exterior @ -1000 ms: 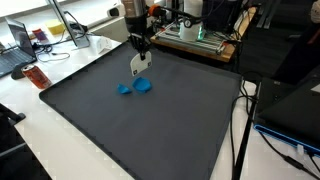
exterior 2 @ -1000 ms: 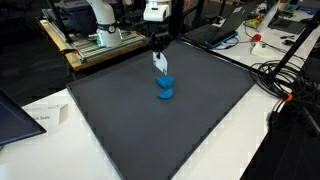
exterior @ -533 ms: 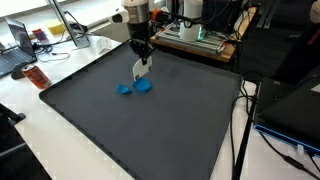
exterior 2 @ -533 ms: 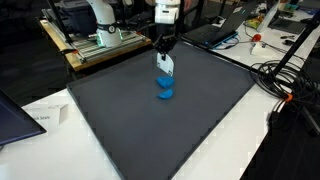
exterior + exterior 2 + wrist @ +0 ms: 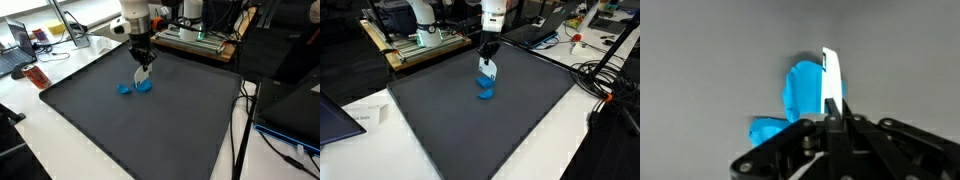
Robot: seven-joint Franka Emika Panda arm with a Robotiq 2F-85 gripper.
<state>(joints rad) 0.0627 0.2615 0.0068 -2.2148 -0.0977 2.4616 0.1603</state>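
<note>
My gripper [image 5: 142,61] is shut on a thin white flat piece [image 5: 143,73] and holds it upright by its top edge, just above the dark grey mat [image 5: 150,130]. The piece hangs over a blue dough-like lump [image 5: 145,86], and a smaller blue piece [image 5: 124,88] lies beside that. The other exterior view shows the gripper [image 5: 487,58], the held piece [image 5: 488,70] and the blue things [image 5: 485,92]. In the wrist view the fingers [image 5: 833,118] pinch the white piece [image 5: 831,78] edge-on, with the blue lump [image 5: 800,90] and the smaller piece [image 5: 766,130] behind it.
A red object [image 5: 36,77] and a laptop [image 5: 14,55] lie beyond one mat edge. A rack of equipment [image 5: 195,38] stands behind the arm. Cables [image 5: 605,80], a red can [image 5: 577,41], a paper [image 5: 365,117] and a dark laptop [image 5: 334,112] surround the mat.
The gripper has lowered the white piece and moved it a little sideways over the blue lump. The blue things have not moved.
</note>
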